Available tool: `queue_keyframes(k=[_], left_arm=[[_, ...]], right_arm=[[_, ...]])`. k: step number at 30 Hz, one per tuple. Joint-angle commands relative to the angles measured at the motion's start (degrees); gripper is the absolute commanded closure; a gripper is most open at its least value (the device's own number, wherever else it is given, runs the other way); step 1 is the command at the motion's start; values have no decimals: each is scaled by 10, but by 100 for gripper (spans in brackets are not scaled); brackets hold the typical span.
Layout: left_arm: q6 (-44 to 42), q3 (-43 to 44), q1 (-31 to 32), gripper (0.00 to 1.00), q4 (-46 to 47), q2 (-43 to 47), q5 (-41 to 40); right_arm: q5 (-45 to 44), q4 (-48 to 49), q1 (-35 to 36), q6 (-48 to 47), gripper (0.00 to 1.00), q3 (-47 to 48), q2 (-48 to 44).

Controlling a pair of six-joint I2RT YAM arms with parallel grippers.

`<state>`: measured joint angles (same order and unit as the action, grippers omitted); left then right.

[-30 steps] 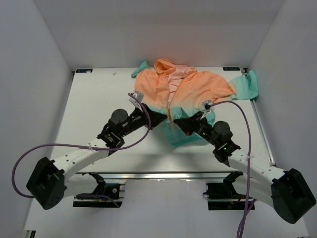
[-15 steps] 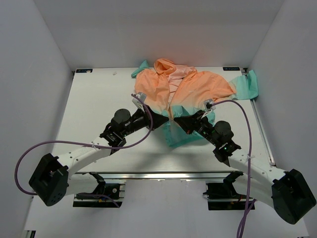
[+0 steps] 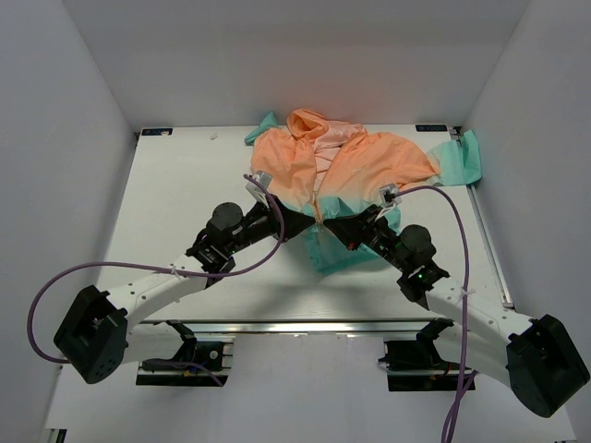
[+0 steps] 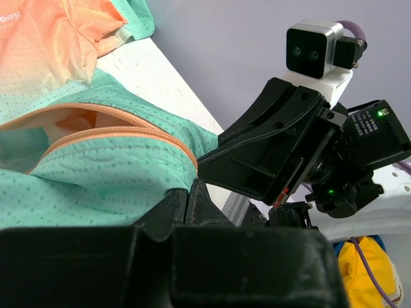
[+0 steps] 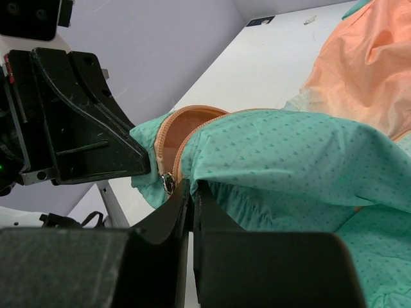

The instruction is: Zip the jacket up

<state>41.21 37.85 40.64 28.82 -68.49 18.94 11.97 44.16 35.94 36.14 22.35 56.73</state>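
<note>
The jacket [image 3: 342,166] lies spread at the back middle of the table, peach-orange at hood and chest, teal at the hem. Its orange zipper [image 4: 115,133] is open near the hem. My left gripper [image 3: 307,222] is shut on the teal hem left of the zipper, and its jaws [image 4: 186,194] pinch the fabric. My right gripper [image 3: 334,228] is shut on the hem right of the zipper [image 5: 192,190]. The metal zipper slider [image 5: 168,183] hangs just beside the right fingertips. The two grippers nearly touch, facing each other, and the hem is lifted high between them.
The white table [image 3: 185,185] is walled in by white panels on three sides. A teal sleeve end [image 3: 469,157] hangs over the metal rail [image 3: 489,249] at the right edge. Another teal sleeve end [image 3: 263,125] lies at the back.
My left gripper has barely moved. The right arm has barely moved.
</note>
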Motion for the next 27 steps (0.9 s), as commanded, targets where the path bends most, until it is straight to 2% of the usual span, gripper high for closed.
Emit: queue_keyframes(k=[1, 15, 27], left_arm=[[5, -8, 1, 100, 19, 5, 6], [13, -15, 1, 100, 22, 6, 6], [6, -13, 1, 100, 15, 44, -14]], right_arm=[[6, 56, -3, 9, 100, 21, -7], [-2, 61, -3, 24, 100, 14, -10], [2, 42, -2, 13, 100, 11, -12]])
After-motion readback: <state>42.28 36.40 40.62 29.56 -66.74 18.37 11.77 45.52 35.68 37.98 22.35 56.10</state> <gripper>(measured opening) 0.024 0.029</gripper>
